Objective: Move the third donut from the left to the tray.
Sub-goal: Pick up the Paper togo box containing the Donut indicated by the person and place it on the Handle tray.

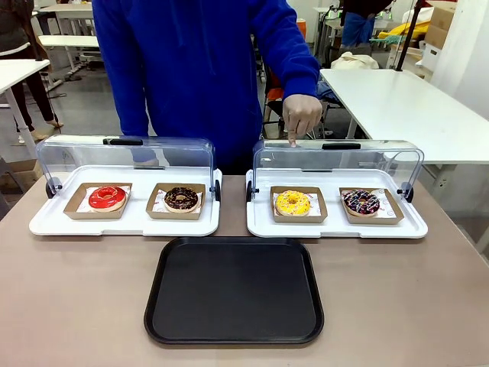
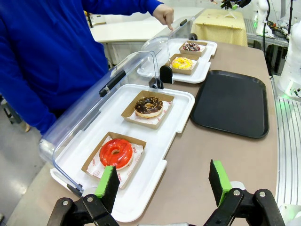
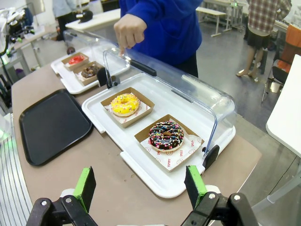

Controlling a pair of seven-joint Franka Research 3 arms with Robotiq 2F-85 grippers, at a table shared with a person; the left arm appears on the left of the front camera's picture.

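Observation:
The yellow-iced third donut sits in its brown cardboard holder on the right white tray, under the raised clear lid. A person's hand points a finger down at that lid, above the donut. The black tray lies bare at the table's near middle. My left gripper is open, hovering over the table by the left white tray's near end. Over the table edge beside the right white tray, my right gripper stands open with nothing between its fingers.
The left white tray holds a red-iced donut and a chocolate donut. A dark sprinkled donut sits right of the yellow one. Both clear lids are swung up at the far side. The person in blue stands across the table.

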